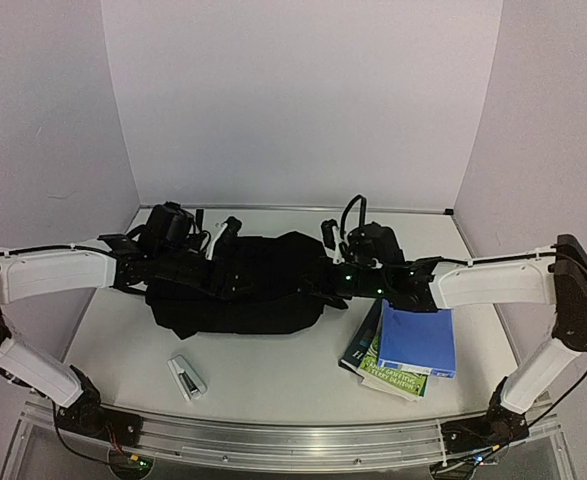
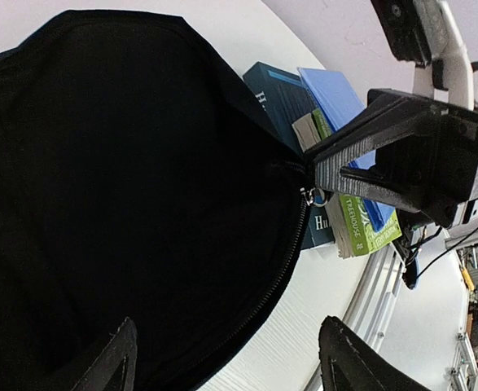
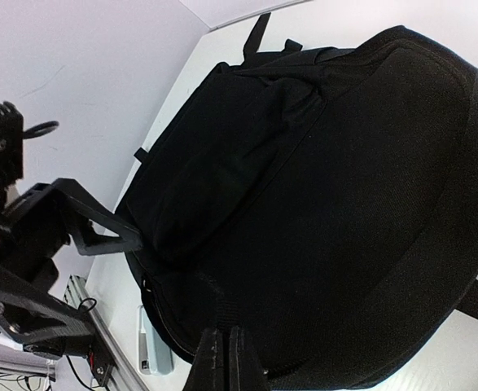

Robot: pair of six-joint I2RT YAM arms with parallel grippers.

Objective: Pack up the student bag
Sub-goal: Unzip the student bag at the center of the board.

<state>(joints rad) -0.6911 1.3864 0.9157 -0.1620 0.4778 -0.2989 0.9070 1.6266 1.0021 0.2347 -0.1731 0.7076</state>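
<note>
The student bag (image 1: 243,290) is a large black backpack lying flat in the middle of the table. It fills the left wrist view (image 2: 124,187) and the right wrist view (image 3: 328,187). My left gripper (image 2: 230,366) is open at the bag's left end, its fingers (image 2: 112,358) spread over the zipped edge with nothing between them. My right gripper (image 3: 222,358) is shut at the bag's right end, pinching a fold of its fabric. In the left wrist view the right gripper (image 2: 316,163) grips the bag's edge just above the zipper pull (image 2: 312,195).
A stack of books (image 1: 401,345), a blue one on top, lies right of the bag and shows behind the right gripper as books (image 2: 344,220). A small white device (image 1: 186,377) lies in front of the bag near the metal rail (image 1: 293,440).
</note>
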